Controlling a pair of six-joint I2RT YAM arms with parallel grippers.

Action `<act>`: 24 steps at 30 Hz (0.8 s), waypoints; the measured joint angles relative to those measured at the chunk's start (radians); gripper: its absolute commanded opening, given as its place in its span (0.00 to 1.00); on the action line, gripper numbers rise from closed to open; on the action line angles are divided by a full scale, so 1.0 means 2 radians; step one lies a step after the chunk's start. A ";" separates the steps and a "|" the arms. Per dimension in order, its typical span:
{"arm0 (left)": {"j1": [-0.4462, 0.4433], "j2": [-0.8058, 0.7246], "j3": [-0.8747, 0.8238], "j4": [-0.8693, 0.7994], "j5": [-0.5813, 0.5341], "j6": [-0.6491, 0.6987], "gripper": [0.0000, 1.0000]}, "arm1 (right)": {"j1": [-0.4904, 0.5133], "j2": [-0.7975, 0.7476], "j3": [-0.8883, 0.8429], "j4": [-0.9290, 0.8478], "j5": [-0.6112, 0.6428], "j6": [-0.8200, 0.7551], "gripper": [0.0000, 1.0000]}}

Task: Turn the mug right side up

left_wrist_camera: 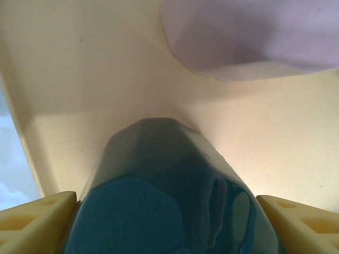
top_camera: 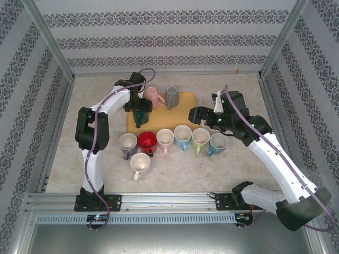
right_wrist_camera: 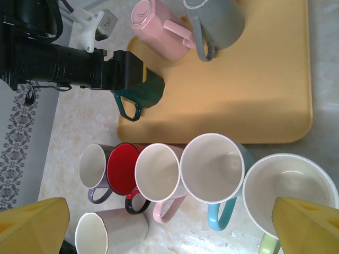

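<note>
Nearest me, a lone mug [top_camera: 140, 163] stood upright, and behind it a row [top_camera: 183, 137] of six more, all mouths up. My right claw [right_wrist_camera: 169, 211] hung released above that row, its jaws wide and nothing between them.

Farther back lay the tray [top_camera: 177, 120]. At its left edge was the teal mug [left_wrist_camera: 159, 174], the one I judged I was meant to right, with my left claw [left_wrist_camera: 168, 222] set around it. The fingers [left_wrist_camera: 37, 219] flanked its glossy, faceted sides. I could not tell whether they were clenched on it or merely beside it, nor which way up it sat.

Just beyond it was a pink mug [top_camera: 152, 95], and to the right of that a grey mug [top_camera: 171, 97], mouth down.

The risks, as I judged them:
- The glaze was slick and the body tapered, so a loose hold could let the mug slide out during a turn.
- The pink mug was close enough that a swinging handle might strike it.
- Being so near the tray's edge, a dropped mug could tip off toward the upright ones.
</note>
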 measured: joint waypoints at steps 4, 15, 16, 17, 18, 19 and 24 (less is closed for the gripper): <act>-0.002 0.000 0.003 -0.001 -0.002 0.000 0.62 | 0.000 0.004 0.000 0.001 0.000 -0.001 0.98; -0.003 -0.022 0.060 -0.029 0.007 -0.029 0.60 | 0.000 0.016 0.036 0.006 0.000 -0.016 0.98; -0.003 -0.031 0.060 -0.030 0.008 -0.033 0.60 | 0.000 0.016 0.040 0.009 0.000 -0.016 0.98; -0.003 -0.045 0.063 -0.031 0.011 -0.041 0.60 | 0.000 0.016 0.045 0.011 0.000 -0.015 0.98; -0.002 -0.059 0.066 -0.031 0.016 -0.050 0.60 | 0.000 0.016 0.051 0.013 -0.001 -0.015 0.98; -0.003 -0.072 0.069 -0.030 0.022 -0.058 0.60 | 0.000 0.016 0.056 0.014 -0.002 -0.015 0.98; -0.003 -0.178 0.021 0.064 0.092 -0.150 0.60 | 0.000 0.015 0.072 0.048 -0.046 -0.019 0.98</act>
